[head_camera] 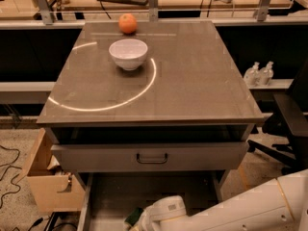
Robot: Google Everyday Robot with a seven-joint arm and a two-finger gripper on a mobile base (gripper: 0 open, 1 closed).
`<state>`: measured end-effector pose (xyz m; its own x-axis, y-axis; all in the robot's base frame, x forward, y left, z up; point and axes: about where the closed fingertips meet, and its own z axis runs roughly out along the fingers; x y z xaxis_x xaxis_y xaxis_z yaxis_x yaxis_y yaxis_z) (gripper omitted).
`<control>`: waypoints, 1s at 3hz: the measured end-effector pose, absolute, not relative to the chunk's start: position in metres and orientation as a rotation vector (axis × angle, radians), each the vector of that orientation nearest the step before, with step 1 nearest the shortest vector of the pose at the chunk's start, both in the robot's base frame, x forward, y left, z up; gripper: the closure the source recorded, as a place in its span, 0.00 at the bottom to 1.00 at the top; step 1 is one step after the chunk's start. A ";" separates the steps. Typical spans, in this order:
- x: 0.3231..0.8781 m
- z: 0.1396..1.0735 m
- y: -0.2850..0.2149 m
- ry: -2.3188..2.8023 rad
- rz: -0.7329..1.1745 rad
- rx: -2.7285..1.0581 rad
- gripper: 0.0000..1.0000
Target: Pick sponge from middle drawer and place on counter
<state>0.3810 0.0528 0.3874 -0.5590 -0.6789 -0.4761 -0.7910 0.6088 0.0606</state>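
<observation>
The middle drawer [144, 189] stands pulled out at the bottom of the view, its flat grey floor showing. The sponge [133, 216], dark green on yellow, lies at the drawer's front, near the frame's bottom edge. My white arm reaches in from the lower right, and my gripper [140, 223] sits right against the sponge, mostly cut off by the frame edge. The counter [192, 81] with its thin white arc is above.
A white bowl [128, 53] and an orange [127, 23] sit at the back left of the counter. A closed drawer front with a dark handle [151, 157] overhangs the open drawer. A cardboard box [45, 186] stands at the left and a black chair [288, 124] at the right.
</observation>
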 end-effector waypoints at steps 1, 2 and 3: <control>0.368 0.426 0.043 2.364 0.344 -1.209 1.00; 0.345 0.495 0.023 2.260 0.277 -1.221 1.00; 0.327 0.542 0.016 2.236 0.221 -1.210 1.00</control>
